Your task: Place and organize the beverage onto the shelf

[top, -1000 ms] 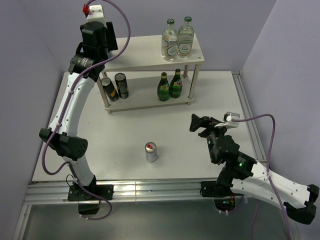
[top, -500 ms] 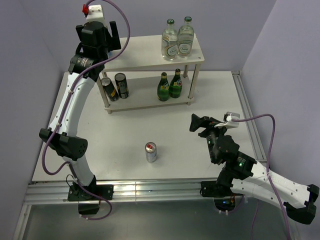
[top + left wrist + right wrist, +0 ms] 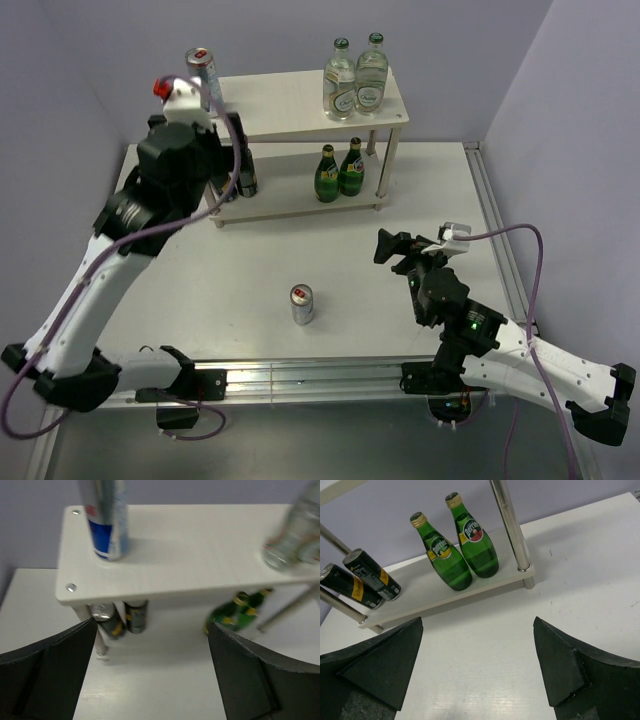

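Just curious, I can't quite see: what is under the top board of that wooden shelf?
Two green bottles and two dark cans stand on the lower board. From above, the left arm covers most of the cans.

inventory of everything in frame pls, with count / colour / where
shelf: 1, pale wood, two tiers, far side of table
clear bottles: 2, clear glass with green caps, top tier, right end
green bottles: 2, green glass, lower tier, right half
dark cans: 2, black with yellow marks, lower tier, left end
shelved can: 1, silver-blue, upright, top tier, left corner
loose can: 1, silver with red mark on top, upright on table between the arms
table: 1, white
left gripper: 1, black, open, empty, at shelf's left end
right gripper: 1, black, open, empty, over table, facing shelf
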Robot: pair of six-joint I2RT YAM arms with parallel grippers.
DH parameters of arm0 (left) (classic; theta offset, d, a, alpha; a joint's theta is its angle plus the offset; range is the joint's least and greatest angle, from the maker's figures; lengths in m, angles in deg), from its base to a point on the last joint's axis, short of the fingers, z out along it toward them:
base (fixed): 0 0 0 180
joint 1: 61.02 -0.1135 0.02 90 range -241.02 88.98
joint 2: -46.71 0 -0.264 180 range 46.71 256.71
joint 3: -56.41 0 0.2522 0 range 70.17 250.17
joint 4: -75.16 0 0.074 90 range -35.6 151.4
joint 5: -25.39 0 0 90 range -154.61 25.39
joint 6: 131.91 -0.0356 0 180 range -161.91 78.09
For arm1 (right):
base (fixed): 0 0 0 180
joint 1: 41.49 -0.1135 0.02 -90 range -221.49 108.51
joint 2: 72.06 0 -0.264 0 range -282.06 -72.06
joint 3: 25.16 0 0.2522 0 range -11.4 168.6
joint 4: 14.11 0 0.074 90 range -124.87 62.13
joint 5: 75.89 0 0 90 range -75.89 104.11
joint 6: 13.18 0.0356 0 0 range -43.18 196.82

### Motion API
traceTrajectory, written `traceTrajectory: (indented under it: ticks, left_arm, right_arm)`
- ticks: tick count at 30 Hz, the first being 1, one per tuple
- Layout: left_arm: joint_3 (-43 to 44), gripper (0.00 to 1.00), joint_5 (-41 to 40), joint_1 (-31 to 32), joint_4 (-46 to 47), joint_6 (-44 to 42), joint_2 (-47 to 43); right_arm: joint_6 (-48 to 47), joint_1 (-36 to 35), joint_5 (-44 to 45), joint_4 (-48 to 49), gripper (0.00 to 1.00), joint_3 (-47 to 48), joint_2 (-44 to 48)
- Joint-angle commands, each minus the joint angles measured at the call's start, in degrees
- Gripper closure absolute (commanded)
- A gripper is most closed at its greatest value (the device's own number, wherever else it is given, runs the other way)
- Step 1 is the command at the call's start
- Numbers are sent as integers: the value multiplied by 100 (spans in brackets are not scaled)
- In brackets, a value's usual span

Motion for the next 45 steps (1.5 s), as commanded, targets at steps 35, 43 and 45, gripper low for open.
traceTrajectory:
  ticks: [35, 43, 45]
  left_arm:
    - [-7268, 4, -456, 3927, 4288, 2519, -1453]
    - [-7357, 5, -912, 3927, 4992, 2730, -599]
    - [-7401, 5, -1158, 3927, 5150, 2731, -511]
  right_arm:
    - [50, 30, 491, 27, 1, 62, -216]
    - [94, 39, 483, -34, 1, 62, -208]
    - [94, 39, 483, -43, 0, 62, -199]
